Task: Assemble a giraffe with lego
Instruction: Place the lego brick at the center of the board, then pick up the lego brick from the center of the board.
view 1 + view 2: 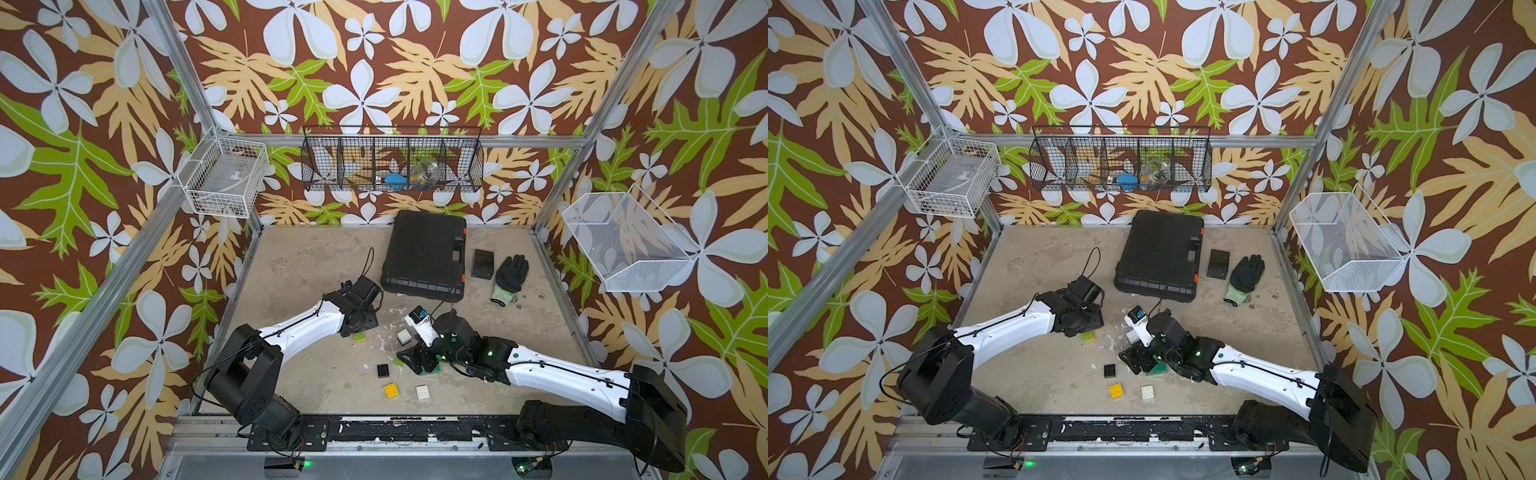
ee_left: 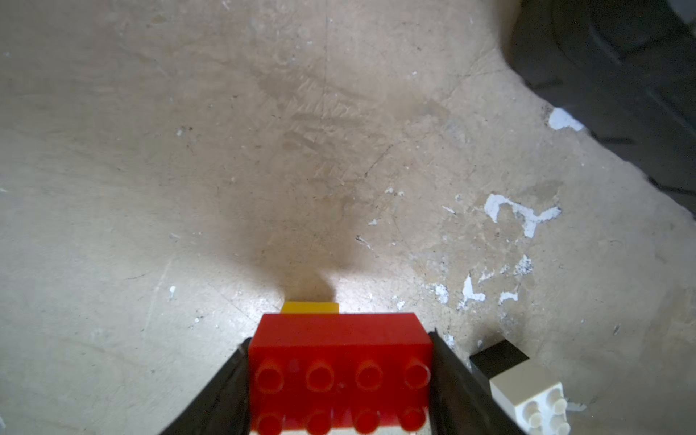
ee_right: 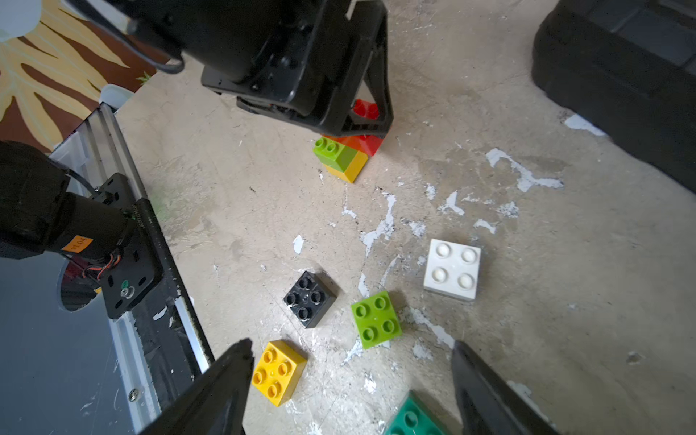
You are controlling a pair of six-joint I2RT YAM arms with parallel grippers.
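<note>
My left gripper [image 2: 339, 339] is shut on a red brick [image 2: 339, 361], its studs facing the wrist camera. Under the red brick sit a lime green brick [image 3: 335, 152] and a yellow one [image 3: 350, 169], down at the floor; in both top views only their corner [image 1: 360, 337] shows under the gripper [image 1: 1084, 328]. My right gripper [image 3: 350, 344] is open and empty well above the floor, with a dark green brick [image 3: 414, 418] beneath it. Loose lego lies around: yellow [image 3: 278, 371], black [image 3: 309, 298], lime green [image 3: 376, 318] and white [image 3: 452, 269]. A second white brick [image 1: 423, 391] lies nearer the front.
A large black case [image 1: 424, 255] lies at the back middle, with a small black box [image 1: 483, 264] and a dark glove [image 1: 509, 276] to its right. Wire baskets [image 1: 392, 160] hang on the walls. A metal rail [image 1: 374, 428] borders the front edge.
</note>
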